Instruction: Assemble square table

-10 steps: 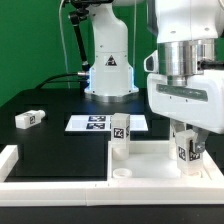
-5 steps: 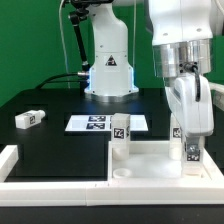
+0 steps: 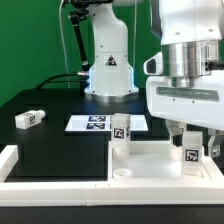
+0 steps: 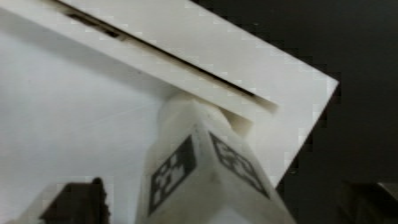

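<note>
The white square table slab (image 3: 150, 160) lies recessed face up at the exterior view's lower right. A tagged leg (image 3: 120, 133) stands in its far left corner and a short white stub (image 3: 121, 173) stands at its near left corner. Another tagged leg (image 3: 188, 155) stands upright in the near right corner. My gripper (image 3: 193, 141) is open and straddles this leg, with a finger on each side. In the wrist view the leg (image 4: 205, 170) stands between the dark fingers (image 4: 80, 200) with gaps, over the slab (image 4: 71, 100). A loose leg (image 3: 28, 118) lies on the black table at the left.
The marker board (image 3: 98, 123) lies flat behind the slab, in front of the robot base (image 3: 108, 65). A low white border wall (image 3: 10, 160) runs along the table's left and front edges. A black cable hangs at the back left.
The gripper has turned about the near right leg, from a narrow side-on stance half a second ago back to facing the camera broadside. The leg has stayed upright in its corner.
</note>
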